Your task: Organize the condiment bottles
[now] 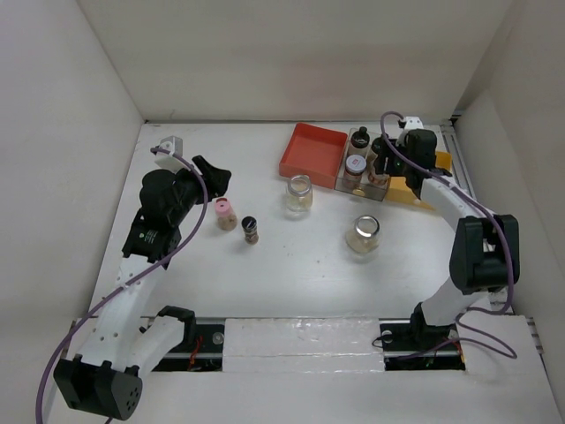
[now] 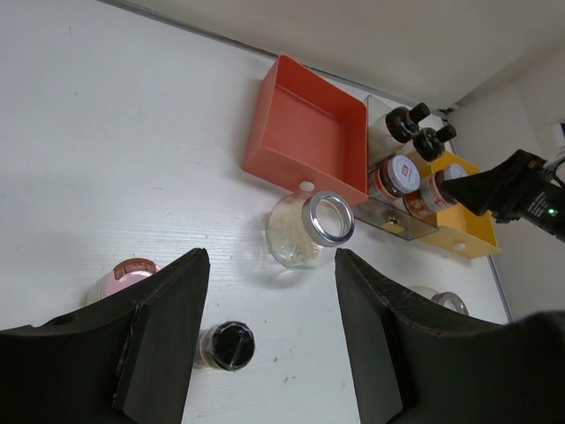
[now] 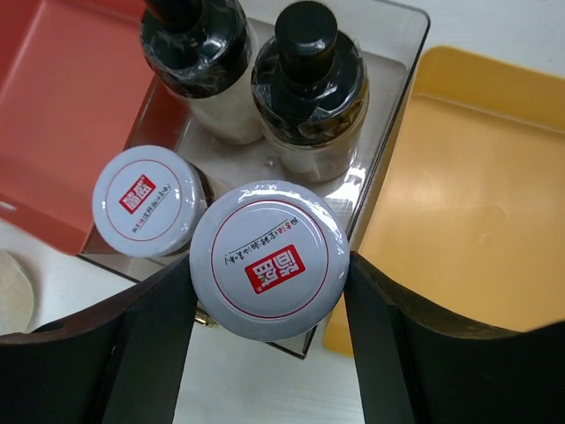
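Note:
My right gripper (image 3: 269, 276) is shut on a short jar with a white, red-printed lid (image 3: 269, 258), held at the near right corner of the clear tray (image 3: 395, 97). In that tray stand a second short jar (image 3: 146, 201) and two black-capped bottles (image 3: 309, 79). My left gripper (image 2: 269, 296) is open and empty above the table. Below it stand a small black-capped bottle (image 2: 225, 344) and a pink-capped bottle (image 2: 124, 278). Two wide clear glass jars stand on the table, one (image 1: 299, 193) near the red tray and one (image 1: 363, 233) further forward.
The red tray (image 1: 312, 152) is left of the clear tray (image 1: 342, 170). The yellow tray (image 1: 425, 185) is right of it, partly under my right arm. White walls enclose the table at the back and on both sides.

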{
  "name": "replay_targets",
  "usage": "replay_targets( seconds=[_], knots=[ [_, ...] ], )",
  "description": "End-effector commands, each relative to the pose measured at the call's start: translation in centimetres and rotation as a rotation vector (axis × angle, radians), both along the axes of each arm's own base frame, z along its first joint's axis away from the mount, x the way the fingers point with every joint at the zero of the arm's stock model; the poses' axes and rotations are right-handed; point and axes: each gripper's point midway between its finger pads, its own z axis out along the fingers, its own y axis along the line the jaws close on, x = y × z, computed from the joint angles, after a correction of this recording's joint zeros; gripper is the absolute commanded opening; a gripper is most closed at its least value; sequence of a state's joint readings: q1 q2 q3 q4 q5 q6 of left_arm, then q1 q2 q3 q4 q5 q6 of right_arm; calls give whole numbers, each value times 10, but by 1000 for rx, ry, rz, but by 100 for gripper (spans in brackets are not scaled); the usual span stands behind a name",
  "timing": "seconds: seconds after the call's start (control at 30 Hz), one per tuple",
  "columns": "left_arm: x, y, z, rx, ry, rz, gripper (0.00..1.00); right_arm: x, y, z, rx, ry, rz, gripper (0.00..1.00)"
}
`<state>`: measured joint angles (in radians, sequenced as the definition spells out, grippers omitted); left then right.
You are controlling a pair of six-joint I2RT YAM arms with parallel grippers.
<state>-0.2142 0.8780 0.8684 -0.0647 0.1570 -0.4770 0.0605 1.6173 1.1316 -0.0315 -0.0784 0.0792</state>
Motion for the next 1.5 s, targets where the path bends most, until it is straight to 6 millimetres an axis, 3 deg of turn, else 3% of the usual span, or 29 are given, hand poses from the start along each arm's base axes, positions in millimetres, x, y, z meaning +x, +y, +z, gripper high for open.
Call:
replay_targets(
  seconds=[0.0, 0.13, 0.23, 0.37, 0.43, 0.53, 0.7, 0.8, 0.83, 0.9, 0.93, 0.97, 1.0, 1.07, 1.13, 1.23, 1.27, 1.47],
  knots=[
    [2, -1, 21, -5, -73, -13, 55, 33, 14, 50, 18, -185, 23, 44],
    [4, -2, 19, -3, -64, -13, 55, 38, 20, 31, 0, -150, 28, 44],
    [4, -2, 19, -3, -64, -13, 55, 41, 22, 31, -10, -151, 18, 49],
    [4, -2, 19, -3, -64, -13, 55, 41, 26, 31, -25, -152, 2, 67],
    [4, -2, 19, -3, -64, -13, 55, 38, 27, 46, -28, -183, -7, 75],
    [4, -2, 19, -3, -64, -13, 55, 31, 24, 56, -42, -194, -33, 79],
    [3, -3, 14, -3, -55, -22, 55, 13, 28, 94, -64, -254, -36, 82],
    [3, -3, 14, -3, -55, -22, 55, 1, 52, 104, -74, -277, 46, 79],
    [2, -3, 17, -5, -64, -22, 55, -6, 82, 104, -65, -280, 138, 78],
    [2, -3, 17, -5, -64, -22, 55, -17, 117, 104, -57, -286, 256, 70],
    [2, -3, 17, -5, -64, -22, 55, -22, 135, 93, -47, -258, 314, 70],
    [3, -1, 17, -3, -64, -12, 55, -37, 171, 87, -23, -246, 441, 71],
    [3, -1, 17, -3, -64, -12, 55, -43, 188, 86, -12, -243, 489, 79],
    [3, -1, 17, -3, -64, -12, 55, -59, 222, 65, -3, -192, 585, 91],
    [3, -1, 17, -3, -64, -12, 55, -66, 242, 49, -2, -158, 636, 100],
    [3, -1, 17, -3, -64, -12, 55, -74, 270, 46, 5, -148, 698, 100],
    [3, -1, 17, -3, -64, -12, 55, -74, 276, 34, -3, -118, 709, 100],
    [1, -1, 20, -4, -73, -11, 55, -55, 276, 20, -57, -91, 635, 100]
  ],
)
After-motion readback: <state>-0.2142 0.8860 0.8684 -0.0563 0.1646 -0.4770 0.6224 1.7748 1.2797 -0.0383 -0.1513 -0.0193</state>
